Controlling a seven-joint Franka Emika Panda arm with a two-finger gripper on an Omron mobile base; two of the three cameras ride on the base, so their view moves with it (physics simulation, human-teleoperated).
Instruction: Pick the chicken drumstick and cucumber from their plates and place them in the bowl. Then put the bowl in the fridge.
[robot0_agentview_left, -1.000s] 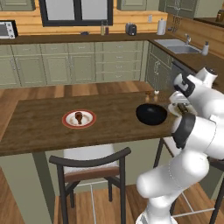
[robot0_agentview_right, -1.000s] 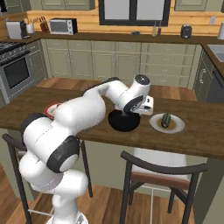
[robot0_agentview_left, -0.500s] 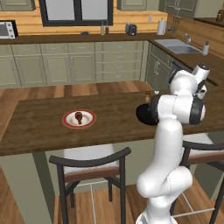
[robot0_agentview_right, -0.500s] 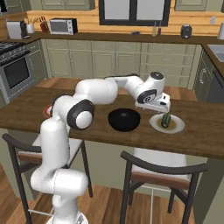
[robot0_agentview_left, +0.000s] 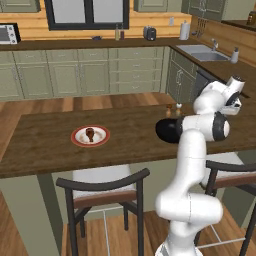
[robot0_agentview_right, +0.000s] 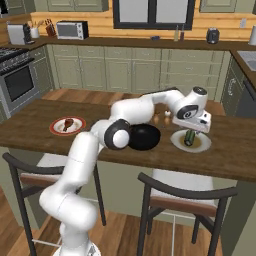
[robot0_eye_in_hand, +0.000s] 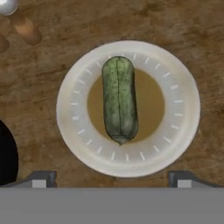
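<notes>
Drumstick (robot0_agentview_left: 90, 133) on red-rimmed plate (robot0_agentview_left: 76, 139) (arm partly hides black bowl (robot0_agentview_left: 167, 129)).

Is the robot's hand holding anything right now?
No. The hand is open above the cucumber, which lies on its cream plate.

Even, bright rendered light with no glare; shadows are faint and soft; all three pictures look slightly blurred and low in detail

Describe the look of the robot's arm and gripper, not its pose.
The arm is glossy white, built of rounded tubular links with dark grey joint rings. The hand is a boxy white block, and its gripper ends in two small dark grey finger tips. No cables or markings show.
</notes>
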